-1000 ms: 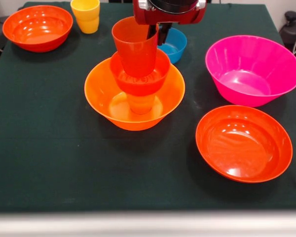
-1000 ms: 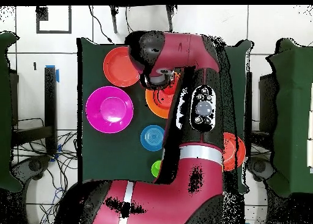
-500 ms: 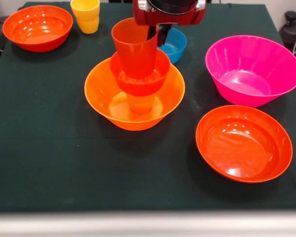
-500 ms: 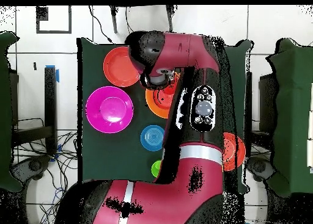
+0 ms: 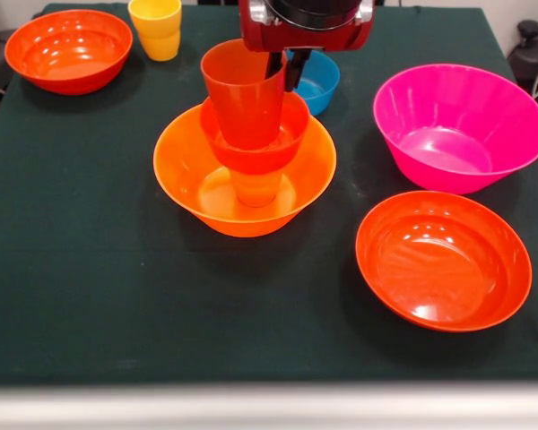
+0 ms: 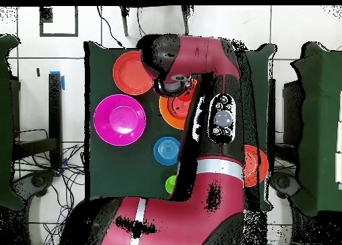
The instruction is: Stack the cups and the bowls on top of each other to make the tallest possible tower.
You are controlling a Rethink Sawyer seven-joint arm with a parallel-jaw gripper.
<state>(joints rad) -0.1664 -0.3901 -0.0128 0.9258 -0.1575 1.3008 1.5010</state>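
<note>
In the front view my gripper (image 5: 282, 67) comes down from the top edge and is shut on the right rim of a red-orange cup (image 5: 245, 98). The cup stands upright, with its base inside a small red-orange bowl (image 5: 271, 158). That bowl rests on an orange cup (image 5: 255, 188), which stands in the large orange bowl (image 5: 186, 179); together they form the tower. In the overhead view the arm (image 6: 200, 62) covers most of this stack, and only part of the orange bowl (image 6: 171, 113) shows.
A small blue bowl (image 5: 321, 85) sits just behind the tower. The magenta bowl (image 5: 457, 125) is at the right and a wide red-orange bowl (image 5: 444, 260) at the front right. Another wide red-orange bowl (image 5: 67, 49) and a yellow cup (image 5: 157, 27) are at the back left. A green cup (image 6: 169, 184) shows by the arm.
The held red-orange cup has sunk a little lower into the small red-orange bowl. Everything else has stayed in place.
</note>
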